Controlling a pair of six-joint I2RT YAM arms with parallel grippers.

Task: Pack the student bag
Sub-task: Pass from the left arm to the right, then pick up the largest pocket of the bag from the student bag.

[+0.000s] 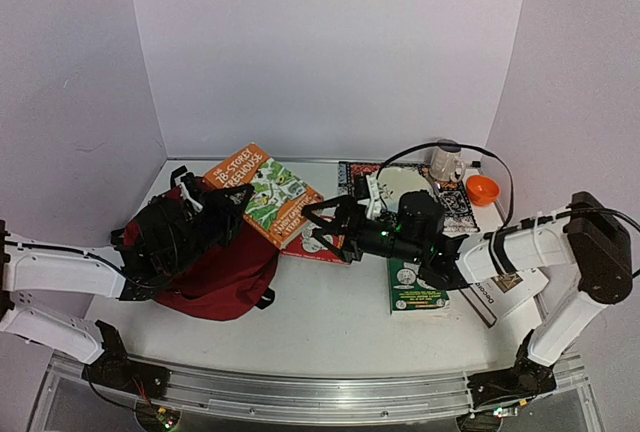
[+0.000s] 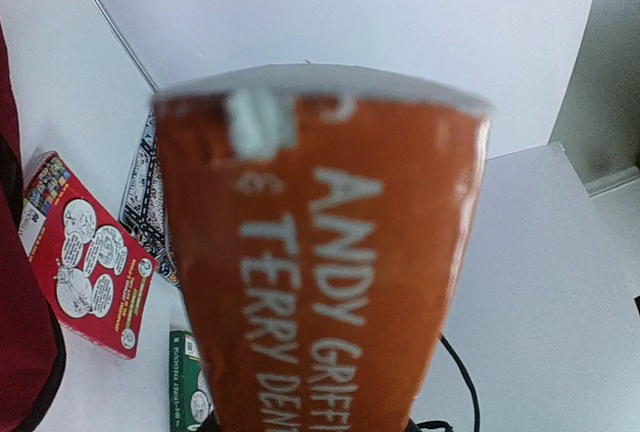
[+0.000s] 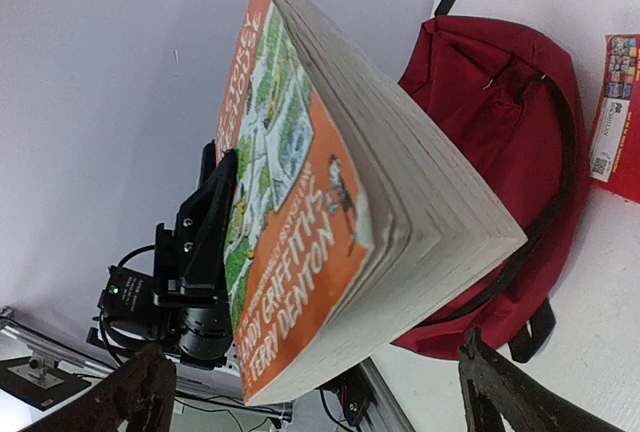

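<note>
The student bag [image 1: 220, 277], a dark red backpack with black straps, lies at the table's left and shows behind the book in the right wrist view [image 3: 500, 142]. My left gripper [image 1: 232, 195] is shut on the spine edge of a thick orange and green book [image 1: 268, 194], holding it tilted above the table beside the bag. The book's orange cover [image 2: 320, 272] fills the left wrist view and hides the fingers. One black left finger [image 3: 218, 202] presses on the cover. My right gripper [image 1: 322, 229] stands wide open just off the book's free corner [image 3: 300, 352], with nothing between its fingertips [image 3: 140, 397].
A red book [image 1: 318, 247] lies under the right gripper. A green book [image 1: 415, 290], a black-and-white patterned book [image 1: 458, 210] and a white book [image 1: 508, 294] lie to the right. An orange bowl [image 1: 482, 189] and a cup [image 1: 446, 162] stand at the back right.
</note>
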